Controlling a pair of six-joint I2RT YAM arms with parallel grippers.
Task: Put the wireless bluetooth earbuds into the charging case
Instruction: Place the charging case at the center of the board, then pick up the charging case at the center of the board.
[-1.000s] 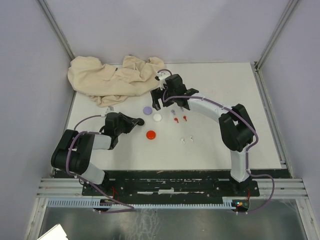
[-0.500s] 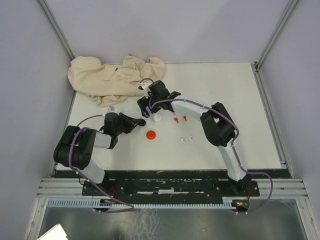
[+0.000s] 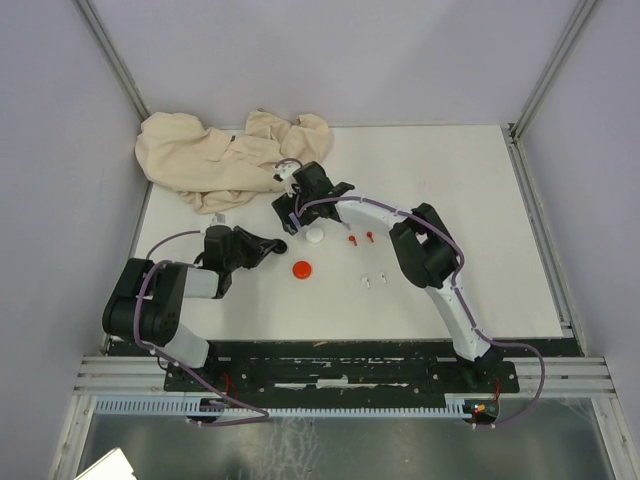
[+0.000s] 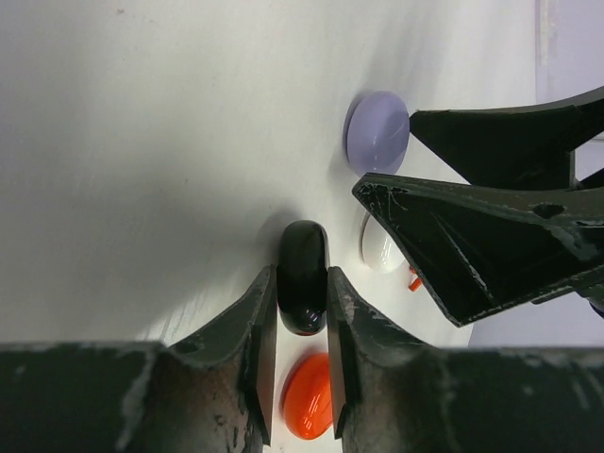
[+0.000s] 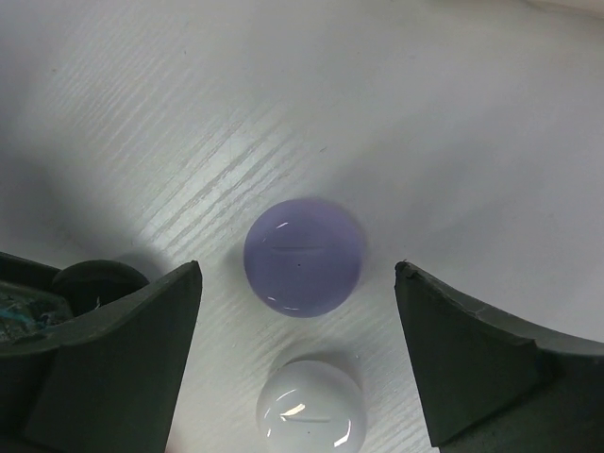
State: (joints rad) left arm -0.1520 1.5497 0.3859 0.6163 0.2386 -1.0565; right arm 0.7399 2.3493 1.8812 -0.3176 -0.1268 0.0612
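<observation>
Between the left fingers (image 4: 264, 311) a black charging case (image 4: 302, 274) is held roughly flat, pinched narrowly across its two flat faces, at or just above the surface (image 4: 142, 142); a red case (image 4: 307, 396) lies flat close under those fingers. Just past their tips the right fingers (image 5: 123, 359) hang wide apart, straddling a purple case (image 5: 304, 255) without touching it, and a white case (image 5: 311, 420) sits just beside it on the wrist side. Back along the right arm from its fingers lie the red earbuds (image 3: 351, 239), with the white earbuds (image 3: 367, 282) further out toward the arm bases; purple or black ones I cannot make out. Farthest off is a crumpled beige cloth (image 3: 220, 160). Each earbud looks tiny, light, hard and glossy, likely to skid or flip under a careless pinch, so I would take one across its stem, low to the surface. The cases look smooth and slippery too, best held across the flats, as the black one is.
</observation>
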